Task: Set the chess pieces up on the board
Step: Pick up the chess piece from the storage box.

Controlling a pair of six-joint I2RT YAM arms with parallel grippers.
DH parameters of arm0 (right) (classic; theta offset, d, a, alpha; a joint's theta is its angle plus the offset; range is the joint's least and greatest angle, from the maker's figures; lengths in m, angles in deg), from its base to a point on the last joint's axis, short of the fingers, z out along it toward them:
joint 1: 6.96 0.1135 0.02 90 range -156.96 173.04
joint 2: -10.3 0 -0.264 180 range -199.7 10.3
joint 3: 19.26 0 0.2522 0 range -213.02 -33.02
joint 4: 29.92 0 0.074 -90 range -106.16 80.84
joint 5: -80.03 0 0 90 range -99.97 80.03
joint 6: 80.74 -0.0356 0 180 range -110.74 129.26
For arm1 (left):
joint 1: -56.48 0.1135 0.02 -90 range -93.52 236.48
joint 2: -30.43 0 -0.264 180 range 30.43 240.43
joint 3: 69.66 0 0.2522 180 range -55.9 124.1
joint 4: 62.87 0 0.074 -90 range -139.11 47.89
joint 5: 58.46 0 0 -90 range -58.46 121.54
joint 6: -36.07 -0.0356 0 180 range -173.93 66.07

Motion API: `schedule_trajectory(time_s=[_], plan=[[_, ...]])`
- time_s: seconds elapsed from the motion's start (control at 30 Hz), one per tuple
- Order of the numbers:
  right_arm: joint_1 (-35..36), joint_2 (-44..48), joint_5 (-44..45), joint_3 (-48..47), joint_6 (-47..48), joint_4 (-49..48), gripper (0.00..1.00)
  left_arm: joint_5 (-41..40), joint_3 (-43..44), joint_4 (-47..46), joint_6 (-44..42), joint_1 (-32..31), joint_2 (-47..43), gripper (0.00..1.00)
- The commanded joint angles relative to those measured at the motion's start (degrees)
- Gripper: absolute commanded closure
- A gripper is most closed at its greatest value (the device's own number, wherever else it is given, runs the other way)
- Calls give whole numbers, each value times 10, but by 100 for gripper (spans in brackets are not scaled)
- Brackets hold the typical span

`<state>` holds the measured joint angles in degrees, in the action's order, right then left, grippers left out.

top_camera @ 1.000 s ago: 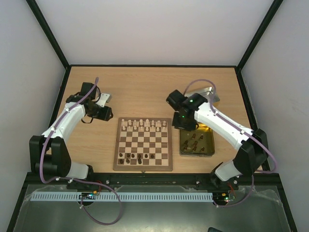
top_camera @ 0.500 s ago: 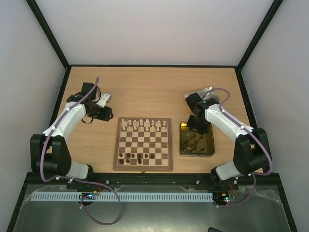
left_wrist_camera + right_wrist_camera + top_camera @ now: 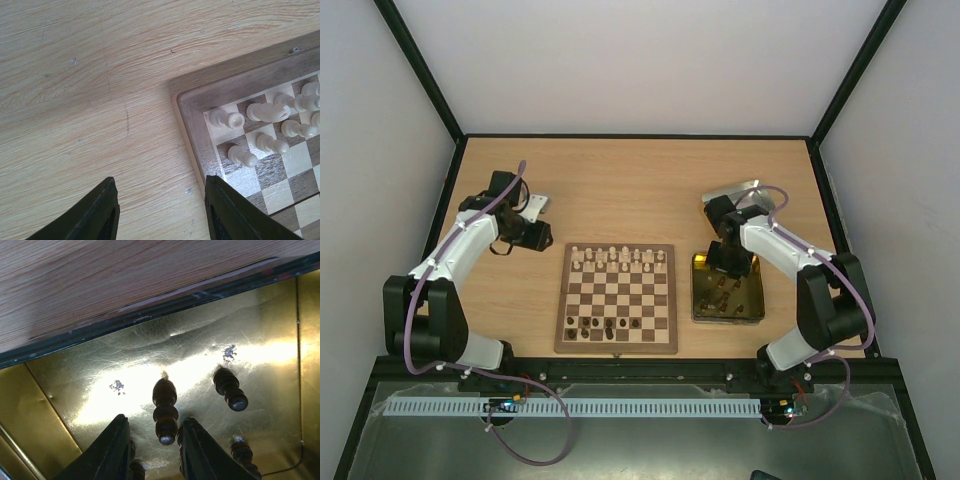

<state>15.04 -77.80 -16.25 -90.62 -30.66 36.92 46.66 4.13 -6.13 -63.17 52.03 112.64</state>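
Note:
The board [image 3: 617, 346] lies mid-table. Cream chess pieces [image 3: 620, 258] fill its far rows and several dark pieces [image 3: 605, 324] stand on its near rows. More dark pieces [image 3: 723, 292] lie in the gold tin [image 3: 758, 300] to the right of the board. My right gripper [image 3: 728, 262] is low in the tin's far end. In the right wrist view it [image 3: 154, 419] is open, with a dark piece [image 3: 165, 410] between its fingers but not gripped. My left gripper [image 3: 542, 236] hangs open and empty over the table beside the board's far left corner [image 3: 192, 107].
A silver tin [image 3: 735, 190] sits behind the right arm. A small silver thing [image 3: 537, 203] lies by the left arm. Other dark pieces [image 3: 229, 389] lie close to the right fingers. Black frame rails border the table.
My right arm has swung right from the board's far right corner to the gold tin and lowered into it. The left arm has not moved.

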Motion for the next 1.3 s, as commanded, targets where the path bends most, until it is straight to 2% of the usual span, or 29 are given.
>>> schedule_trajectory(time_s=[0.0,0.3,0.6,0.83,0.93,1.27], plan=[[-4,-13,0,15,13,-17,73,-6,7,11,-3,7,5,52],[-6,-21,-2,24,18,-26,78,-6,7,10,-3,8,7,52],[-6,-23,-2,32,20,-30,89,-7,5,9,-3,10,5,52],[-6,-24,-3,37,22,-32,91,-6,5,10,-3,12,2,52],[-6,-22,-2,36,23,-29,95,-5,5,10,-3,13,3,52],[-6,21,22,-49,31,66,98,3,5,6,-3,13,5,52]])
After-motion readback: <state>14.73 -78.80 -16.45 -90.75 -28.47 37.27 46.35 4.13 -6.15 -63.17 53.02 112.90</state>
